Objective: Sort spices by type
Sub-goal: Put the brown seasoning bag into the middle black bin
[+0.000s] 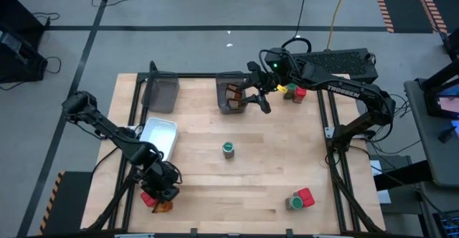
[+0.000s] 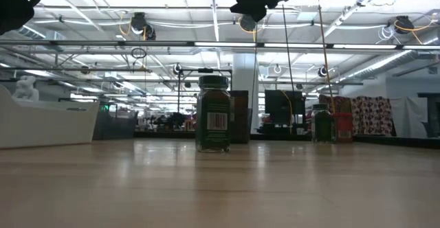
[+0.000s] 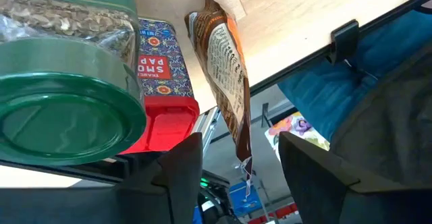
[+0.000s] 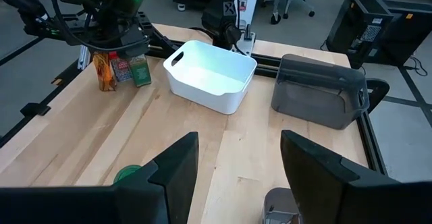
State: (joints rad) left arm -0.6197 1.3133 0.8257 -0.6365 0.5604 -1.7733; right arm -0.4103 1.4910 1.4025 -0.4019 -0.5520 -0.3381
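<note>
- Spices lie scattered over the wooden table (image 1: pixel 215 188): a green-lidded jar (image 1: pixel 228 149) stands alone near the middle, upright, and the low view shows its barcode label.
- A second green-lidded jar (image 1: pixel 294 203) sits touching a red container (image 1: pixel 306 196) close to the table's front right corner.
- Another red and green pair (image 1: pixel 295 92) rests at the back right edge, just beside the right arm.
- Left gripper (image 1: pixel 163 184) hangs at the front left corner over a red container (image 1: pixel 148 198) and a brown-orange packet (image 1: pixel 163 206); its wrist view shows the fingers spread, pinching nothing, with a green-lidded jar (image 3: pixel 64 102), the red container (image 3: pixel 162 82) and the packet (image 3: pixel 226 69) just beyond them.
- Right gripper (image 1: pixel 259 98) is at the back edge, beside a dark grey bin (image 1: pixel 231 94) holding brown-orange packets; its fingers (image 4: pixel 169 166) are spread and empty.
- A second dark grey bin (image 1: pixel 161 93) stands near the back left corner, and a white tray (image 1: pixel 159 134) lies just in front of it.
</note>
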